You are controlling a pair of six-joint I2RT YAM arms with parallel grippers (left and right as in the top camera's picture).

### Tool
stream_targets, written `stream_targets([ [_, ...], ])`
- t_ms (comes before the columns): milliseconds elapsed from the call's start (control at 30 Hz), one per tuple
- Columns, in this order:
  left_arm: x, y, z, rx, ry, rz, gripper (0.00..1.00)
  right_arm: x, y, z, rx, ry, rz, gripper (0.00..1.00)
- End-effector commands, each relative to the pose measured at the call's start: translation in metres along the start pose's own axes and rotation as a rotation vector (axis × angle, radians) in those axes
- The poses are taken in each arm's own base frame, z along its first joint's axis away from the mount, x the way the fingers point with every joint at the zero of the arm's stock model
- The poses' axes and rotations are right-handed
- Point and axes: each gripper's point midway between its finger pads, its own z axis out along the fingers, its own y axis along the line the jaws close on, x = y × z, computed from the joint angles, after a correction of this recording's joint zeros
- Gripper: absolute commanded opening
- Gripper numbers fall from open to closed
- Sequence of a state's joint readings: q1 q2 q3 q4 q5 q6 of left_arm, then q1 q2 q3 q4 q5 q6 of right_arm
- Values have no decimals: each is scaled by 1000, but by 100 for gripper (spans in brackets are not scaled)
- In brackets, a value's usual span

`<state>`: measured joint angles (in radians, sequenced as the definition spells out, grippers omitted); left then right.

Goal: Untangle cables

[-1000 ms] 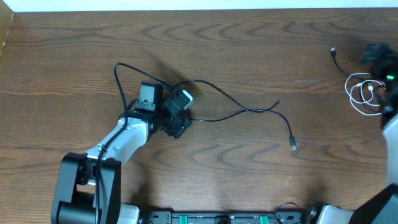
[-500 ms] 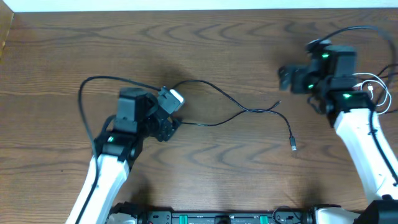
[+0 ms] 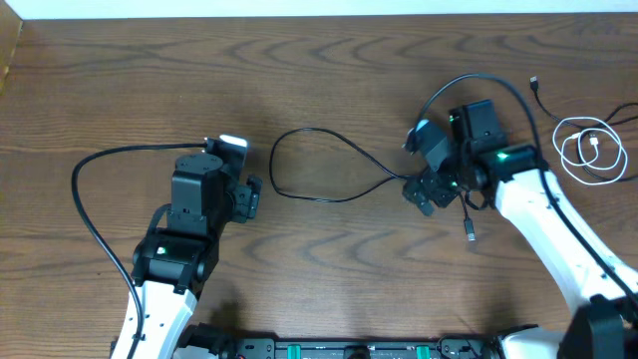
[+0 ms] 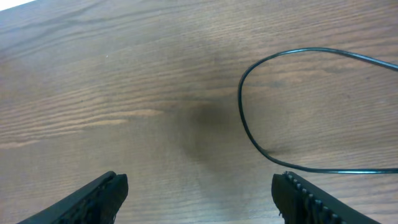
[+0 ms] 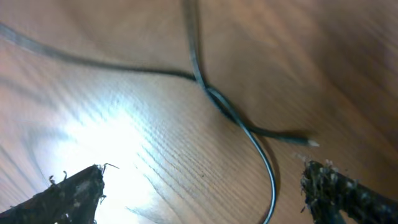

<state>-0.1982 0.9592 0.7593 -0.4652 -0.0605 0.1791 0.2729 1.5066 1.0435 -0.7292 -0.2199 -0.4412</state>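
From overhead we see the thin black cable (image 3: 339, 198) looping across the middle of the brown wooden table (image 3: 329, 70), its plug end nearer the right edge. A coiled white cable (image 3: 590, 150) lies at the right edge. The left gripper (image 3: 249, 196) sits just left of the loop. Only its wrist view shows the 2 fingers (image 4: 99, 193) spread wide and holding nothing. The right gripper (image 3: 424, 191) is above the black cable. Only the right wrist view shows the cable crossing itself there, between wide, empty jaws.

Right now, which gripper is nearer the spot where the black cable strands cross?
Right. The right gripper hangs open directly over the black cable at that crossing. The left gripper is open beyond the loop's far end, not touching it.
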Motion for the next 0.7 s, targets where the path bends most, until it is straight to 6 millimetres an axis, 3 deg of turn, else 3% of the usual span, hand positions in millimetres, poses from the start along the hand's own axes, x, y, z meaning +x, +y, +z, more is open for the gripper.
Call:
stream_targets([
  [0,3,5,-1,-28,9,-55,82,11,18,28,-123,39,-268,94],
  [33,3,5,-1,-28,9,-55,82,12,22,35,-152,40,-302,90],
  [100,3,5,-1,-28,9,-55,82,13,28,49,-185,47,-351,99],
  [300,3,5,-1,-28,10,-55,84,5,29,82,-187,33,-378,99],
  [667,3,5,-1,-28,10,-55,86,-17,20,110,-142,-50,-390,99],
])
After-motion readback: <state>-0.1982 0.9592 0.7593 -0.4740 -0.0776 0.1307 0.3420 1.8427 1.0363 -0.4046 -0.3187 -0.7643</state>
